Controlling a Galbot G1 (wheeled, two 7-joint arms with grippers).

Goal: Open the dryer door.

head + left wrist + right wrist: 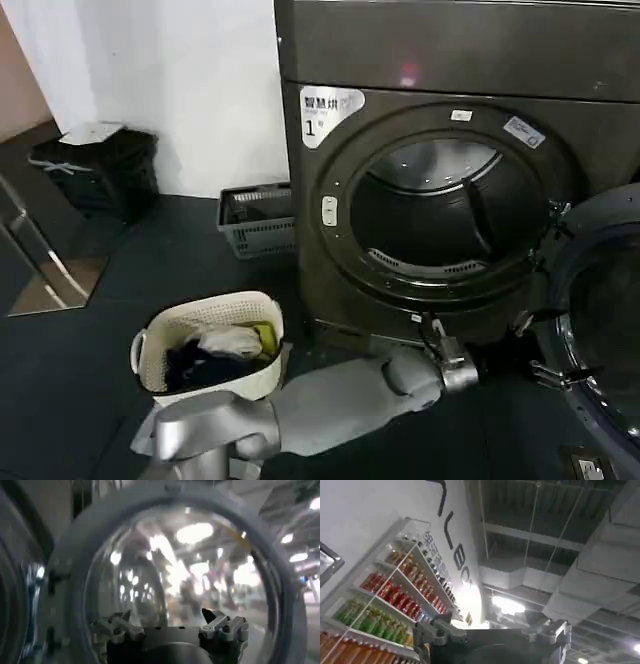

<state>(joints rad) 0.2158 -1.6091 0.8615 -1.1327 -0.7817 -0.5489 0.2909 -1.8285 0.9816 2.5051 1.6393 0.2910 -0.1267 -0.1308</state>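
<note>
Dryer door (600,330) stood swung out at the right edge of the head frame, chrome ring and dark glass turned well away from the machine front. Drum opening of the dryer (440,215) lay fully exposed at centre right, perforated drum and paddle visible inside, white label "1" at its upper left corner. Door hinged on the right side of the opening; hinge hardware visible between ring and cabinet.

Left hand (545,350) reached across the lower frame from a long grey arm, ending at the lower inner rim of the door. In the left wrist view the left hand (172,627) sat spread, both fingertips apart, nothing between them, glass of the door (185,570) close ahead and filling the centre. Whether the fingertips touched the rim could not be told.

Right hand (495,635) pointed up toward ceiling and a drinks shelf (385,600) at left of its wrist frame, released, holding nothing, apparently parked.

Judgement: opening step looked essentially done; door already wide. Next move probably calls for a final outward push or a clean withdrawal of the left arm without dragging the door back.

Around: cream laundry basket (210,345) with clothes at lower left on the dark floor, grey plastic basket (257,220) beside the dryer, black bin (95,170) at upper left.
</note>
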